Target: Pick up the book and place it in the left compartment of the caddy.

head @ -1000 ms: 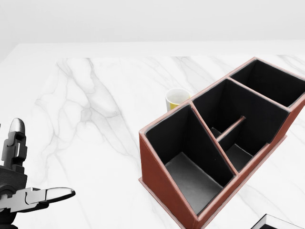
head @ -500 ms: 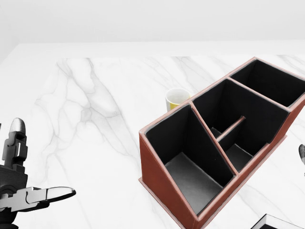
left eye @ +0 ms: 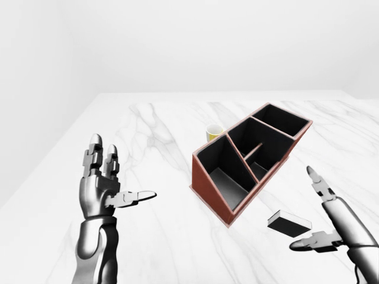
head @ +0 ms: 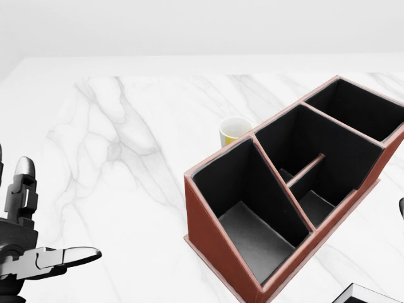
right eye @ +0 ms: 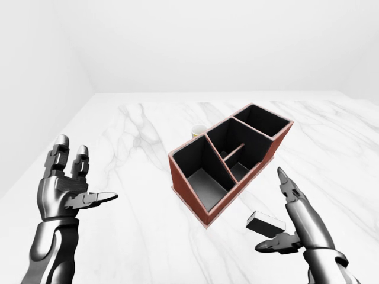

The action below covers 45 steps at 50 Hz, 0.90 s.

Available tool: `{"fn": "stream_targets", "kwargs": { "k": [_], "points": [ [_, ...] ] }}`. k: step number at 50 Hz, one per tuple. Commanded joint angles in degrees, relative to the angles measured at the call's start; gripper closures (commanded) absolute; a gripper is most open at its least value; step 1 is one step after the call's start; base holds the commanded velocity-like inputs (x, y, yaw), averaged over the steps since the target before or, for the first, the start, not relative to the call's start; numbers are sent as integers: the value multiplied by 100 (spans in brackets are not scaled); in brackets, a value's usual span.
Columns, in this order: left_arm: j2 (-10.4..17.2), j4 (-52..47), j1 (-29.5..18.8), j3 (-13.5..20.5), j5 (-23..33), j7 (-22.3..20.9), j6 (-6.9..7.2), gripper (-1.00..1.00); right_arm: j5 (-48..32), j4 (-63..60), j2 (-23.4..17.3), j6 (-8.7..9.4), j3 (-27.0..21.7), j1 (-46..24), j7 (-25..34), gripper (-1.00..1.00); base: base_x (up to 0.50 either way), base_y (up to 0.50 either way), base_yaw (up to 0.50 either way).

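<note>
The book (left eye: 289,222) is small and dark with a white page edge. It lies flat on the marble table, to the lower right of the caddy. The caddy (left eye: 208,190) is red-brown with black compartments, and its left compartment (left eye: 220,175) holds nothing. My right hand (left eye: 303,208) is open, with one finger raised and the thumb low, just right of the book and apart from it. My left hand (left eye: 124,168) is open and empty, fingers up, far left of the caddy. In the head view only the book's corner (head: 369,295) shows at the bottom right.
A yellow cup (left eye: 214,132) stands on the table just beyond the caddy's left compartment. The white marble table (left eye: 160,136) stretches wide to the left and top of the views. A white wall rises behind it.
In the head view a fingertip of my right hand has appeared at the right edge. My left hand has barely shifted. The caddy, cup and book have not moved.
</note>
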Motion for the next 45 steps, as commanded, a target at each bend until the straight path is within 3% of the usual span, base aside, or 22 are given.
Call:
{"fn": "stream_targets", "kwargs": {
  "k": [1, 17, 45],
  "points": [
    [5, 54, -16, -22, 26, 13, 0, -100, -94, 290, -140, 0, -99, -71, 0, -100, 0, 0, 0],
    [-8, 35, 12, -51, 50, 9, 0, -100, -210, 915, -173, 0, -271, 79, 0, -100, 0, 0, 0],
    [1, 161, -20, -113, 94, 34, 0, -100, -865, 990, -567, 0, 208, -285, 0, -100, 0, 0, 0]
  ]
}}
